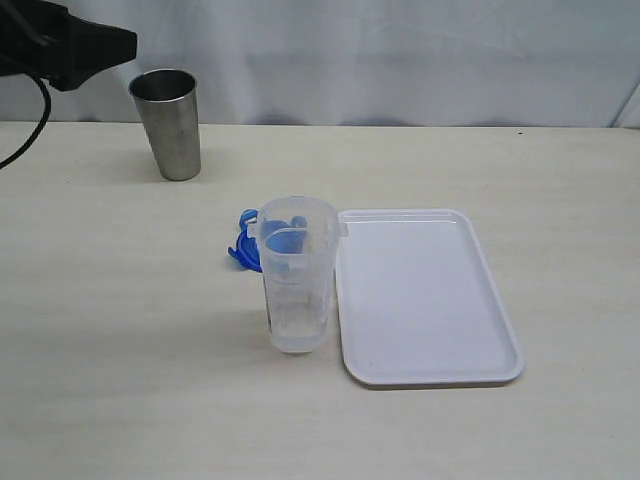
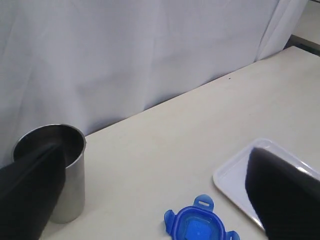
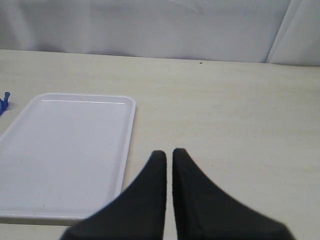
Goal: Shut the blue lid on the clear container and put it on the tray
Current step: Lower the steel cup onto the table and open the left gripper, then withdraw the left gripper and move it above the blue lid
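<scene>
The tall clear plastic container (image 1: 297, 275) stands upright on the pale bench (image 1: 120, 350), just beside the long rim of the flat white rectangular tray (image 1: 425, 300), with its lid off. The small bright blue lid (image 2: 197, 229) lies flat near the tray's far corner, behind the container. The left hand (image 2: 155, 151) gapes wide and is empty. The right hand (image 3: 169, 152) is pressed together, also empty, over the bench beside the tray.

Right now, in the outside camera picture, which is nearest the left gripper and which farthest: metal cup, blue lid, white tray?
From the left gripper:
1. Metal cup, close by, at the back.
2. Blue lid, mid-table, behind the clear container.
3. White tray, farthest, on the right.
</scene>
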`<state>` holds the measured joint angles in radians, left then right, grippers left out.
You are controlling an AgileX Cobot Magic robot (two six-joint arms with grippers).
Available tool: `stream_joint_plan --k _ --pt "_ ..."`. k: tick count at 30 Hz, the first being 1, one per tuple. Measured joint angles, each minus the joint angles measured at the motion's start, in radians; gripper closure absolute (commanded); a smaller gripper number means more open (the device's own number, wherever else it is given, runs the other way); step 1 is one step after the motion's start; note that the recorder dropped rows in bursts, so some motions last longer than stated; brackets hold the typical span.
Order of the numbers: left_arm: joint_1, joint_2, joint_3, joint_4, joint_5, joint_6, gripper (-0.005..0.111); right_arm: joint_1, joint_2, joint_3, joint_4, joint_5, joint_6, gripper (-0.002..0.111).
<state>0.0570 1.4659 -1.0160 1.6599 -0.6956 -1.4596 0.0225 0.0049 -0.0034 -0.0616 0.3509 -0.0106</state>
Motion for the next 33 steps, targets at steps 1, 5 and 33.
stream_joint_plan --k 1,5,33 --pt "0.000 0.000 0.000 0.000 -0.010 0.000 0.017 0.000 0.000 0.000 0.000 0.000 0.000 0.104" --pt "0.000 0.000 0.000 -0.002 -0.015 0.000 0.026 0.000 0.000 0.000 0.000 0.000 0.000 0.104" --pt "0.000 -0.042 -0.002 0.089 0.657 -0.187 0.107 0.000 0.000 0.000 0.000 0.000 0.000 0.104"
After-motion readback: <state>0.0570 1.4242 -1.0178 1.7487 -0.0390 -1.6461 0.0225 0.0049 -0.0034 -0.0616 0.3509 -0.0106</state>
